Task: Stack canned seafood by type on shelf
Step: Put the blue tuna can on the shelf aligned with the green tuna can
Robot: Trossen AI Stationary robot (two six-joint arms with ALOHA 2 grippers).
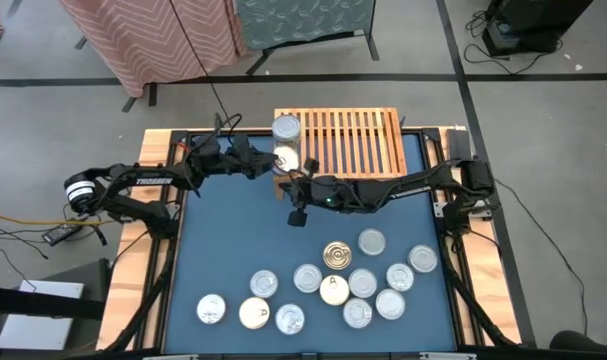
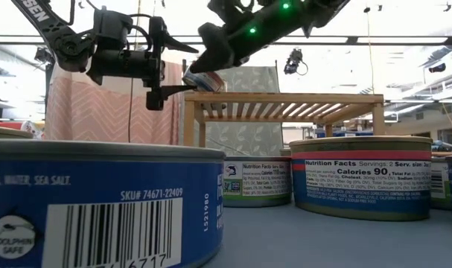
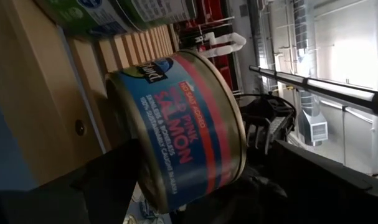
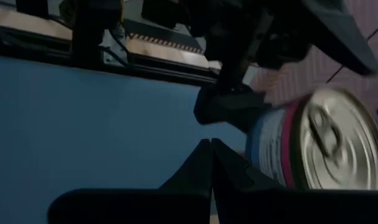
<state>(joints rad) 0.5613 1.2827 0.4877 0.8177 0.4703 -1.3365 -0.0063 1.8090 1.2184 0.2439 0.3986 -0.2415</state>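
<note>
Left pincer [image 1: 279,166] spread wide at the shelf's [image 1: 363,150] near corner, pink salmon tin [image 3: 176,127] between its fingers, apparently just let go there. Right pincer [image 1: 297,190] alongside, pressed together, empty. Beyond, another tin [image 1: 286,128] on the slats. In front, loose tins [image 1: 334,257] on the worktop [image 1: 233,240]. Next: settling the tilted tin flat on the shelf.

You see a blue-topped table [image 1: 223,240] at frame centre. A wooden shelf [image 1: 358,140] stands at its upper middle edge, with tins [image 1: 286,128] on its left end. More tins [image 1: 335,283] lie clustered along the table's lower half.
</note>
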